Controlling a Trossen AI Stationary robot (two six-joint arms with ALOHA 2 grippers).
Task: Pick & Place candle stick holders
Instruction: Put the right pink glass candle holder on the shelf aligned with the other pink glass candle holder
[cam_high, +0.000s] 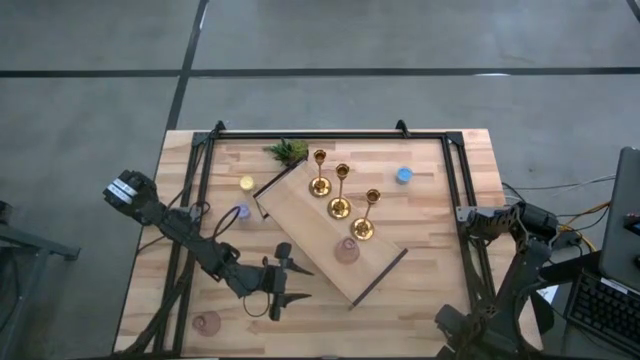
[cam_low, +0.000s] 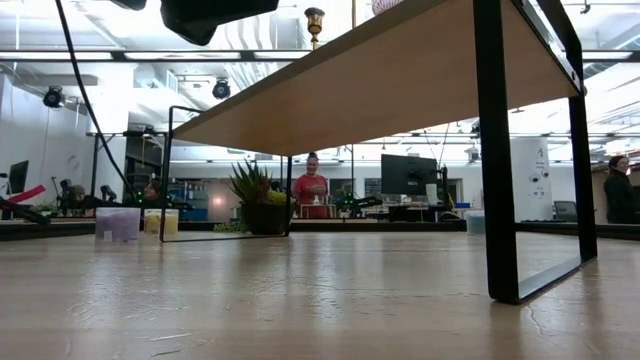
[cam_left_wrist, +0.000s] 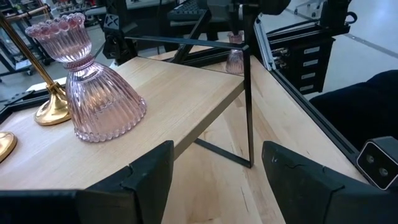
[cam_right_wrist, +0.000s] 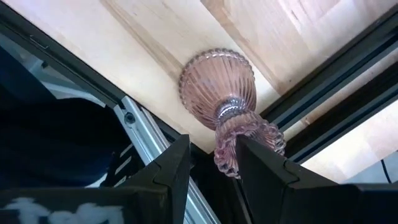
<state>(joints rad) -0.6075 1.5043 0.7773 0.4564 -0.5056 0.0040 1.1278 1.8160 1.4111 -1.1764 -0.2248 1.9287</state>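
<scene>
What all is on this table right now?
Gold candlesticks: three, gold, on the wooden riser.
Pink glass cups: three, pink; one on the riser, one on the table at its left side, one at the right pincer.
Tealights: three; yellow, purple, blue; on the table around the riser.
Plant sprig: one, green, at the riser's far end.
Left pincer: one, dark, open, beside the riser.
Right pincer: one, dark, at the table's right edge.
</scene>
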